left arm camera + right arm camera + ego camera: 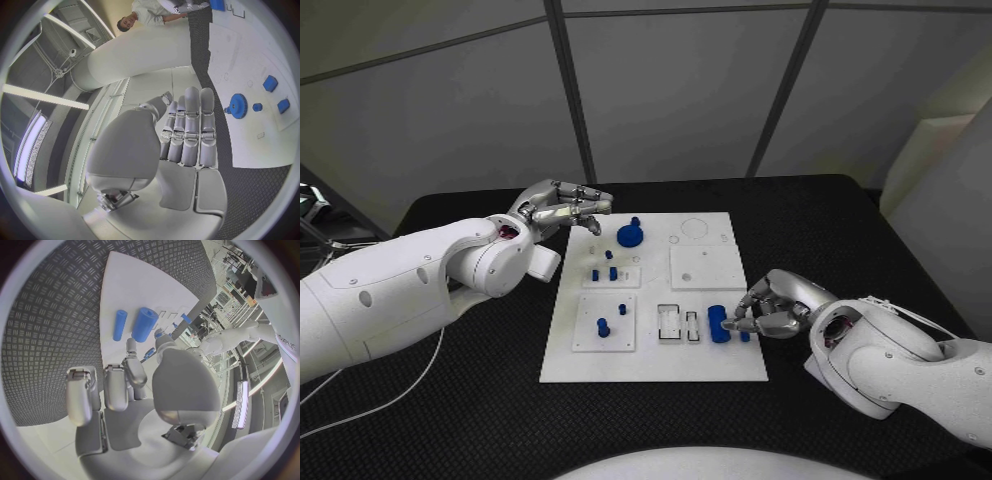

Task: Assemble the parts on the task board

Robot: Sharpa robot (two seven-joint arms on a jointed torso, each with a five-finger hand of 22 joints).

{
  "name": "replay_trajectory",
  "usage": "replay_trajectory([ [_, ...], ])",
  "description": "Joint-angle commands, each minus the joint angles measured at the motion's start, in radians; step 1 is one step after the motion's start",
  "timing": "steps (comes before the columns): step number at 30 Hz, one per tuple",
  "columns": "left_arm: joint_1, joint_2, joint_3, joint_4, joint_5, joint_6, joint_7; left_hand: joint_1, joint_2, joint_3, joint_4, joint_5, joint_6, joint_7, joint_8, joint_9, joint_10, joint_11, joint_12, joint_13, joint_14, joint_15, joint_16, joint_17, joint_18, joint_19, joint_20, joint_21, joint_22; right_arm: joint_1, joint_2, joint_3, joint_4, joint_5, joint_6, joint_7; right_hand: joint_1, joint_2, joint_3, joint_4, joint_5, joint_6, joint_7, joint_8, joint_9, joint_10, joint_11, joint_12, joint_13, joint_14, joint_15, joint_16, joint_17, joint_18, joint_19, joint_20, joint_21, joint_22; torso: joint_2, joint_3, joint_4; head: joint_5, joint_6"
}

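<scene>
The task board (653, 340) lies in the middle of the black worktop (473, 420), and blue parts stand on it. The right hand (773, 308) is at the board's near right edge, just beside the thick blue cylinder (718, 323) and the thin blue peg (744, 336). Its fingers are curled but, as far as I can see, they hold nothing. The left hand (560, 210) hovers at the far left corner with its fingers stretched out and holding nothing, near the blue gear (632, 236).

To do this step well, I think the right hand should open a little, take one piece only, and keep it upright.

The right wrist view shows the cylinder and the peg lying apart, free of the fingers (112, 390). The left wrist view shows the gear's teeth.
</scene>
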Motion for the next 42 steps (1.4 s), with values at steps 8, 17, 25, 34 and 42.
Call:
replay_trajectory([
  [8,0.000,0.000,0.000,0.001,0.004,0.007,0.008,0.001,0.008,-0.001,-0.005,0.005,0.001,0.007,-0.006,0.000,-0.002,0.003,-0.002,0.001,-0.006,0.001,-0.005,-0.002,-0.006,0.003,0.002,-0.003,-0.001,-0.010,0.036,0.000,-0.012,-0.068,-0.009,-0.048,0.008,-0.013,-0.013,0.026,0.006,-0.010,0.000,-0.002,0.021,-0.002,0.000,0.012,0.017,0.053,-0.003,0.013,0.017,-0.015,0.104,-0.008,0.003,0.263,0.002,-0.0006,-0.0021,0.005,-0.002],
  [17,-0.001,0.000,0.000,-0.001,0.004,0.008,0.007,0.001,0.008,-0.002,-0.005,0.006,0.002,0.007,-0.006,0.000,-0.002,0.003,-0.002,0.001,-0.006,0.001,-0.005,-0.002,-0.005,0.003,0.002,-0.004,-0.001,-0.012,0.060,0.000,-0.026,-0.078,0.001,-0.063,0.000,-0.017,-0.038,0.067,0.012,-0.012,0.000,-0.005,0.047,0.000,0.000,0.018,0.030,0.055,-0.003,0.021,0.032,-0.015,0.104,-0.008,0.003,0.263,0.002,-0.0009,-0.0006,0.006,-0.006],
  [25,-0.001,-0.001,0.000,0.000,0.004,0.011,0.007,0.001,0.008,-0.002,-0.005,0.006,0.002,0.007,-0.006,0.000,-0.002,0.003,-0.002,0.001,-0.006,0.001,-0.005,-0.002,-0.005,0.003,0.002,-0.004,-0.001,-0.013,0.092,0.000,-0.057,-0.078,0.050,-0.105,-0.019,-0.023,-0.074,0.087,0.021,-0.012,-0.001,-0.008,0.066,-0.001,0.000,0.017,0.036,0.054,-0.003,0.024,0.037,-0.015,0.104,-0.008,0.003,0.263,0.001,-0.0013,-0.0001,0.008,-0.004],
  [34,-0.001,-0.002,0.000,0.002,0.004,0.013,0.006,0.001,0.008,-0.002,-0.005,0.006,0.002,0.007,-0.006,0.000,-0.002,0.003,-0.002,0.001,-0.006,0.001,-0.005,-0.002,-0.005,0.003,0.002,-0.004,-0.001,-0.014,0.132,0.000,-0.093,-0.095,0.086,-0.131,0.012,-0.011,-0.073,0.081,0.023,-0.006,-0.003,-0.006,0.083,-0.001,-0.002,0.018,0.042,0.055,-0.004,0.027,0.044,-0.015,0.104,-0.008,0.003,0.263,0.000,-0.0014,-0.0007,0.010,-0.005],
  [42,-0.001,-0.006,0.000,0.003,0.004,0.013,0.006,0.001,0.008,-0.002,-0.005,0.006,0.002,0.007,-0.006,0.000,-0.002,0.003,-0.002,0.001,-0.006,0.001,-0.005,-0.002,-0.005,0.003,0.002,-0.004,-0.001,-0.022,0.140,0.000,-0.093,-0.113,0.054,-0.136,0.077,0.022,-0.053,0.066,0.112,0.018,-0.010,0.002,0.119,0.001,-0.008,0.017,0.051,0.056,-0.009,0.031,0.054,-0.015,0.104,-0.014,0.003,0.263,-0.001,-0.0016,-0.0021,0.016,-0.005],
])
